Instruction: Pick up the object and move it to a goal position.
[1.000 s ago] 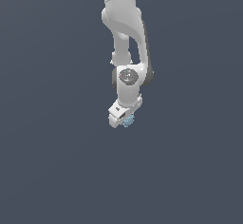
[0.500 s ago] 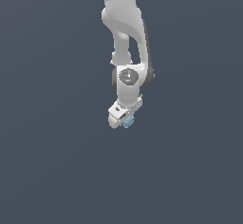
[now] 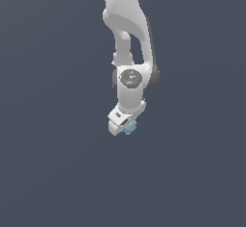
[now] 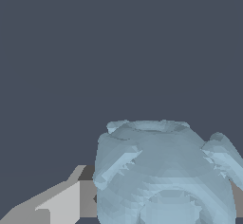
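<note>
The jaws are clamped on the pale blue bumpy object, widely apart around it.

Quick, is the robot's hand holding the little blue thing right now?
End effector: shut on the lump, which sits between its fingers.

all around my hand there is only a flat, even, dark slate-blue backdrop, evenly lit, with no visible edges or shadows.
</note>
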Motion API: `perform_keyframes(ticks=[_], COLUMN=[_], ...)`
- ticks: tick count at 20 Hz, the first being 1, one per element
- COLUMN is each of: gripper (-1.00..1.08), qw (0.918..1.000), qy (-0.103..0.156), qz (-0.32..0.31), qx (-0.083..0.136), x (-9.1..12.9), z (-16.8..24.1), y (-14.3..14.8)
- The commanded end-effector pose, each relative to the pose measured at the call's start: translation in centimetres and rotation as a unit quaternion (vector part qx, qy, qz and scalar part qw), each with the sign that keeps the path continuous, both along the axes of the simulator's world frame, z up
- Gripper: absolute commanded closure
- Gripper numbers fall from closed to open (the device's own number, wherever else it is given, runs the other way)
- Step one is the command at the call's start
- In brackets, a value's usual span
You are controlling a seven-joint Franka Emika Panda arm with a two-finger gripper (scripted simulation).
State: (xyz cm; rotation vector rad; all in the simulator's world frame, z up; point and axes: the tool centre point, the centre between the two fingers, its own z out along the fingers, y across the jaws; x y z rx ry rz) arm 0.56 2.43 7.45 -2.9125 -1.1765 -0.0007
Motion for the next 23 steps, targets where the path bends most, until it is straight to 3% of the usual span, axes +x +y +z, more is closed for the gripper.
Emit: perform_keyframes(ticks=[1, 11, 23], gripper=[1.08, 1.08, 1.08], qw=[1.0000, 1.0000, 1.0000], qy=[0.000, 0.000, 0.000], qz=[0.000, 0.000, 0.000], qx=[0.000, 0.000, 0.000], x=[1.4, 6.4, 8.2], z=[1.1, 4.6, 5.8], y=[0.0, -0.2, -0.2])
